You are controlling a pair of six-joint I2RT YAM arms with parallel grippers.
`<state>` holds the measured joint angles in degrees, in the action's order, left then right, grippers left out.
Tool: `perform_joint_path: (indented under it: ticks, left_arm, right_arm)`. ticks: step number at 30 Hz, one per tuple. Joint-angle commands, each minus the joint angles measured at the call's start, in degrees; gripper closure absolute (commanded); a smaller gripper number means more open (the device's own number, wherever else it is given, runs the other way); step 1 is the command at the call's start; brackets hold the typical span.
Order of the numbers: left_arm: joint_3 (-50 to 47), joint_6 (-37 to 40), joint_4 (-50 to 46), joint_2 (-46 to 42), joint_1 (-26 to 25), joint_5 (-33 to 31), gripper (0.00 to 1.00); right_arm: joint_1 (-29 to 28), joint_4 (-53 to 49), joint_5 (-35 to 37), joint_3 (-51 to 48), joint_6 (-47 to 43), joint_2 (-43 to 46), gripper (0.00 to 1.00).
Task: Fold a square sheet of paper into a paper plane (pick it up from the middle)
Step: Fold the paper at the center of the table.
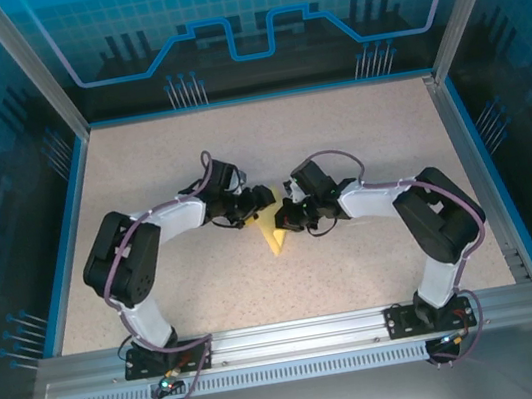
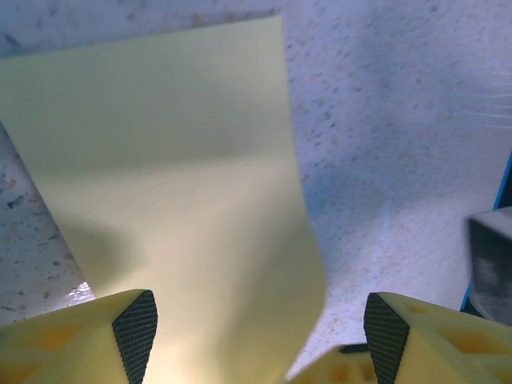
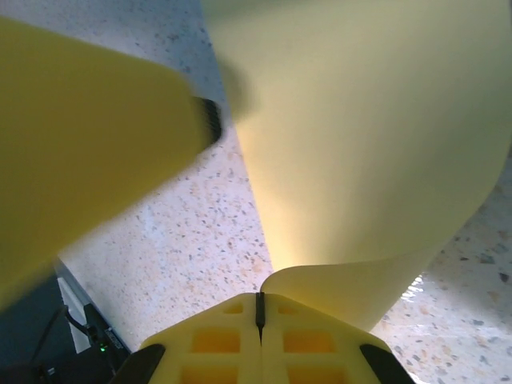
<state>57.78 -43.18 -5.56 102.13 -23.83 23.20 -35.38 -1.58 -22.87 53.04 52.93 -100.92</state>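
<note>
The square sheet of paper (image 1: 274,237) is pale yellow and lies bent at the table's middle, between the two arms. My right gripper (image 3: 258,302) is shut on the sheet's near edge, and the sheet (image 3: 360,136) curls up and away from its jaws. My left gripper (image 2: 260,324) is open, and the sheet (image 2: 176,160) runs up between its fingers without either dark pad (image 2: 134,332) touching it. From above, the left gripper (image 1: 264,198) and right gripper (image 1: 287,218) almost meet over the paper. The paper plane is not folded yet.
The speckled table (image 1: 158,156) is ringed by a blue rim and glass walls (image 1: 3,201). A blurred left finger (image 3: 88,152) sits close beside the right gripper. The tip of a right finger (image 2: 344,372) pokes in between the left jaws.
</note>
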Motion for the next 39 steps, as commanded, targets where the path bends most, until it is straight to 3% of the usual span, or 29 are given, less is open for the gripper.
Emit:
perform_joint_path:
  ticks: [1,5,14,23,39]
  left_arm:
    - [2.0,0.5,-1.3,-1.2,1.7,-0.7,0.26]
    - [3.4,0.4,-1.4,2.1,2.2,-0.7,0.29]
    - [3.9,0.5,-3.5,5.9,2.2,-3.4,0.49]
    - [3.2,0.3,-3.0,6.8,2.2,-2.7,0.50]
    - [3.5,0.8,-3.1,7.1,2.2,-1.8,0.50]
  right_arm:
    - [-0.8,-2.0,0.6,1.2,0.1,-0.9,1.00]
    - [-0.8,-2.0,0.6,1.4,0.0,-0.9,1.00]
    - [-1.0,1.5,-1.2,1.8,0.4,-1.6,1.00]
    - [-1.4,4.9,-1.2,3.7,1.2,-4.5,1.00]
    - [-2.2,1.7,-2.6,6.7,-0.9,-8.7,1.00]
